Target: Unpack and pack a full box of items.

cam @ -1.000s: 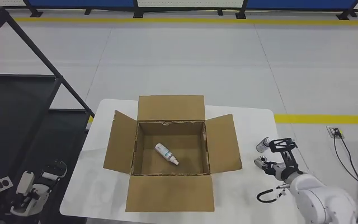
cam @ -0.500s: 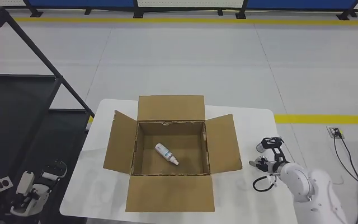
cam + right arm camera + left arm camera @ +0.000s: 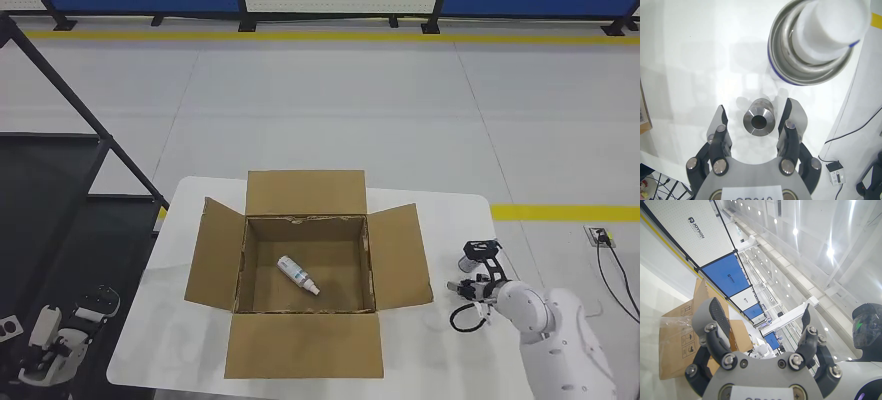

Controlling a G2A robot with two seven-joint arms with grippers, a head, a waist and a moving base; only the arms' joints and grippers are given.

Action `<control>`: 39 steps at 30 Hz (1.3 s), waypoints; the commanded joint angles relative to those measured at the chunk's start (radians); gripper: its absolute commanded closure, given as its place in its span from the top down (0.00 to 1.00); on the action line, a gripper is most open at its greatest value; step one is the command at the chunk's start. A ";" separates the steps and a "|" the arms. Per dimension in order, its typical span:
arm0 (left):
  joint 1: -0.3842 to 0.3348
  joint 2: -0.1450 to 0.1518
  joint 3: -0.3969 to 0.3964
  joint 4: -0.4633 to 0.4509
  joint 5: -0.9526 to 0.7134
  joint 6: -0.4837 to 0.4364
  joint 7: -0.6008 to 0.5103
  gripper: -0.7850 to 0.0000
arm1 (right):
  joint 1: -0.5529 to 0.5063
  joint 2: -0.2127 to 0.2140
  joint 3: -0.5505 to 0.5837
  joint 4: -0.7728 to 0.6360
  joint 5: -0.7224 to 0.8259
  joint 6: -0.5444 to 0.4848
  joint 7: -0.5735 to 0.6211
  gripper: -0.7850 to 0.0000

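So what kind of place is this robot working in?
Probably a factory-style test hall, not a home: yellow floor lines, blue and white partition panels, and a high ceiling with rows of lights.

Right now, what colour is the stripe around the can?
The stripe is blue; right wrist view shows it best.

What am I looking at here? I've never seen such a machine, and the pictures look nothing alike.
It is a two-armed robot at a white table. One camera looks down from above; two more sit on its wrists. On the table stands an open cardboard box with a small bottle lying inside. The right wrist camera shows the right gripper, open, its fingers either side of a small metal cylinder without gripping it; a capped can stands nearby. The left gripper, open and empty, points up at the ceiling.
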 commanded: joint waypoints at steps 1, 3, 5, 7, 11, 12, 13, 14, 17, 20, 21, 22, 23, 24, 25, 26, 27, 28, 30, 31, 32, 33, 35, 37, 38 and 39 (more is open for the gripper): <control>0.000 0.000 0.000 0.000 0.000 0.000 0.000 1.00 | -0.009 0.003 0.006 -0.014 0.004 0.002 0.004 0.00; 0.000 0.000 0.000 0.000 0.000 0.000 0.000 1.00 | -0.024 0.006 0.016 -0.039 0.006 0.017 0.001 0.00; 0.000 0.000 0.000 0.000 0.000 0.000 0.000 1.00 | -0.046 0.009 0.026 -0.076 0.008 0.029 -0.004 0.00; 0.000 0.000 0.000 0.000 0.000 0.000 0.000 1.00 | -0.073 0.012 0.040 -0.124 0.017 0.038 -0.012 0.00; 0.000 0.000 0.000 0.000 0.000 0.000 0.000 1.00 | -0.137 0.018 0.073 -0.261 0.043 0.047 -0.037 0.00; 0.000 0.000 0.000 0.000 0.000 0.000 0.000 1.00 | -0.157 0.019 0.082 -0.312 0.051 0.051 -0.050 0.00; 0.000 0.000 0.000 0.000 0.000 0.000 0.000 1.00 | -0.180 0.019 0.092 -0.371 0.059 0.057 -0.066 0.00; 0.000 0.000 0.000 0.000 0.000 0.000 0.000 1.00 | -0.204 0.019 0.104 -0.436 0.071 0.077 -0.087 0.00; 0.000 0.000 0.000 0.000 0.000 0.000 0.000 1.00 | -0.282 0.014 0.116 -0.658 0.099 0.164 -0.158 0.00; 0.000 0.000 0.000 0.000 0.000 0.000 0.000 1.00 | -0.344 0.009 0.090 -0.850 0.110 0.177 -0.237 0.00; 0.000 0.000 0.000 0.000 0.000 0.000 0.000 1.00 | -0.355 0.008 0.073 -0.899 0.112 0.174 -0.264 0.00; 0.000 0.000 0.000 0.000 0.000 0.000 0.000 1.00 | -0.362 0.008 0.051 -0.935 0.108 0.157 -0.280 0.00; 0.000 0.000 0.000 0.000 0.000 0.000 0.000 1.00 | -0.360 0.008 0.026 -0.964 0.102 0.136 -0.294 0.00; 0.000 0.000 0.000 0.000 0.000 0.000 0.000 1.00 | -0.352 0.008 -0.004 -0.982 0.095 0.118 -0.305 0.00; 0.000 0.000 0.000 0.000 0.000 0.000 0.000 1.00 | -0.338 0.008 -0.039 -0.991 0.088 0.095 -0.307 0.00; 0.000 0.000 0.000 0.000 0.000 0.000 0.000 1.00 | -0.317 0.008 -0.077 -0.993 0.082 0.073 -0.309 0.00; 0.000 0.000 0.000 0.000 0.000 0.000 0.000 1.00 | -0.289 0.007 -0.119 -0.986 0.078 0.053 -0.304 0.00; 0.000 0.000 0.000 0.000 0.000 0.000 0.000 1.00 | -0.255 0.006 -0.166 -0.971 0.070 0.028 -0.287 0.00; 0.000 0.000 0.000 0.000 0.000 0.000 0.000 1.00 | -0.164 0.002 -0.265 -0.923 0.035 0.014 -0.242 0.00; 0.000 0.000 0.000 0.000 0.000 0.000 0.000 1.00 | -0.112 -0.003 -0.321 -0.890 0.021 0.012 -0.216 0.00; 0.000 0.000 0.000 0.000 0.000 0.000 0.000 1.00 | -0.055 -0.009 -0.376 -0.848 0.014 0.014 -0.188 0.00; 0.000 0.000 0.000 0.000 0.000 0.000 0.000 1.00 | 0.005 -0.016 -0.428 -0.802 0.002 0.022 -0.158 0.00; 0.000 0.000 0.000 0.000 0.000 0.000 0.000 1.00 | 0.125 -0.034 -0.539 -0.686 0.013 0.027 -0.094 0.00; 0.000 0.000 0.000 0.000 0.000 0.000 0.000 1.00 | 0.246 -0.059 -0.640 -0.557 0.023 0.051 -0.040 0.00; 0.000 0.000 0.000 0.000 0.000 0.000 0.000 1.00 | 0.300 -0.074 -0.692 -0.486 0.038 0.056 -0.019 0.00; 0.000 0.000 0.000 0.000 0.000 0.000 0.000 1.00 | 0.351 -0.089 -0.739 -0.416 0.050 0.066 -0.006 0.00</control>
